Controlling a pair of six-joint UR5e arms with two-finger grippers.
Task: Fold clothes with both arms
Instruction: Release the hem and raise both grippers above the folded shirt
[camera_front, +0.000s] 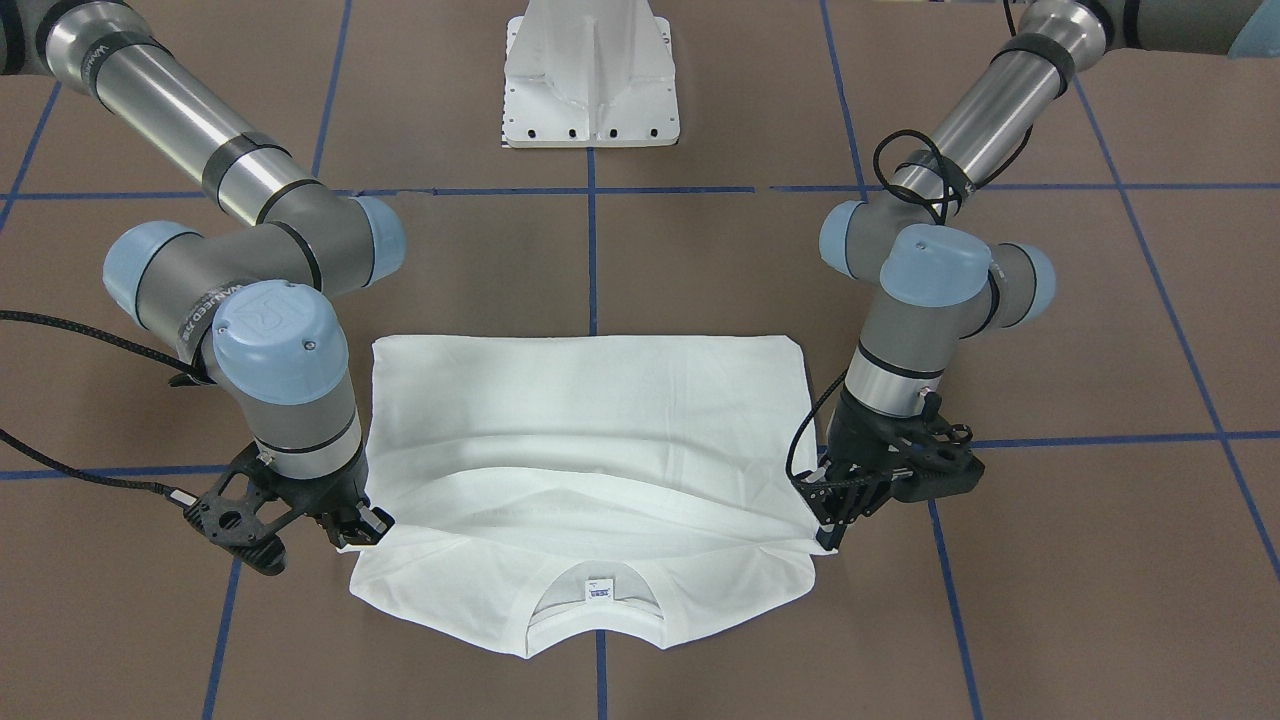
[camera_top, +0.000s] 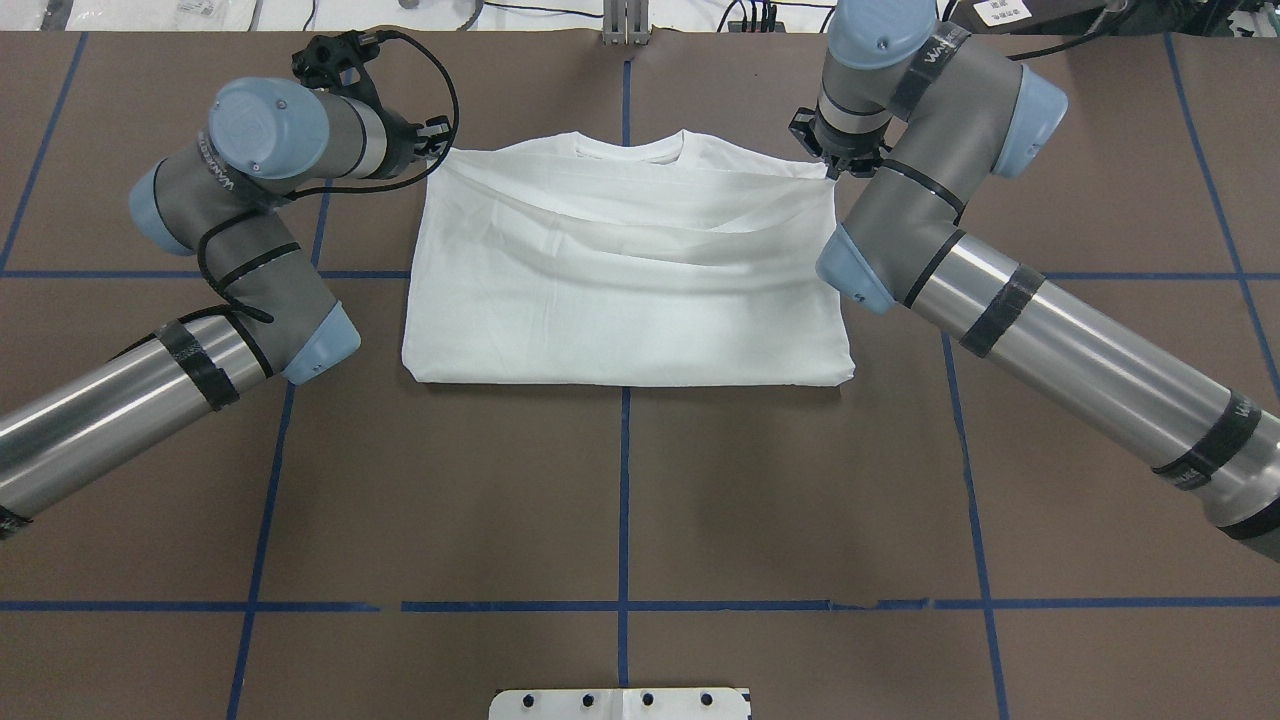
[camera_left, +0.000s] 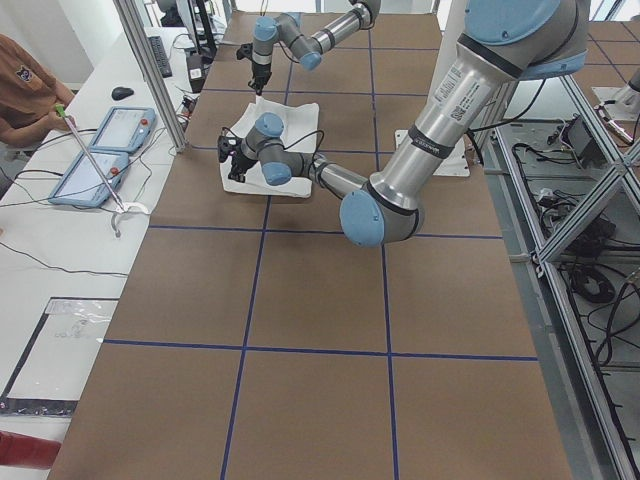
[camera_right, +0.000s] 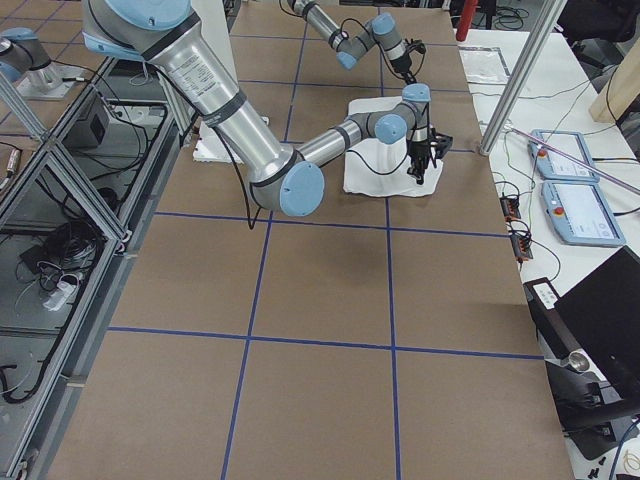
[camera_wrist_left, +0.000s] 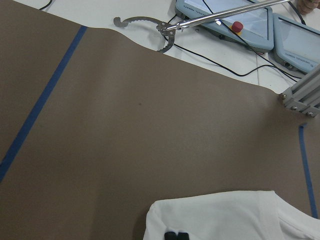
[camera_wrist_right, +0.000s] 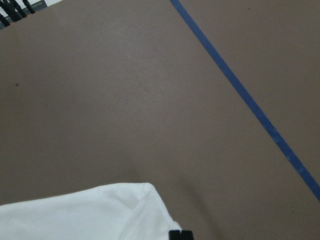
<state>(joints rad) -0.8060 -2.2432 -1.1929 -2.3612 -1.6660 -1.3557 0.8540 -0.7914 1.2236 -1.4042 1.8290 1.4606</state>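
Observation:
The clothes are one white T-shirt (camera_front: 590, 420), lying flat on the brown table with its body folded double. The ribbed collar and small neck tag (camera_front: 598, 592) point away from the robot. A folded upper layer ends a little short of the collar, and its two end corners are lifted slightly. My left gripper (camera_front: 828, 530) is shut on one corner, and my right gripper (camera_front: 360, 528) is shut on the other. From overhead, the left gripper (camera_top: 437, 150) and right gripper (camera_top: 832, 168) flank the shirt's far edge. The left wrist view shows dark fingertips (camera_wrist_left: 171, 235) on white fabric.
The white pedestal base (camera_front: 590, 80) stands on the robot's side of the shirt. Blue tape lines (camera_top: 625, 500) grid the table. Beyond the far edge are control boxes (camera_wrist_left: 250, 20) and a long grabber tool (camera_wrist_left: 165, 30). A person (camera_left: 20, 90) sits there.

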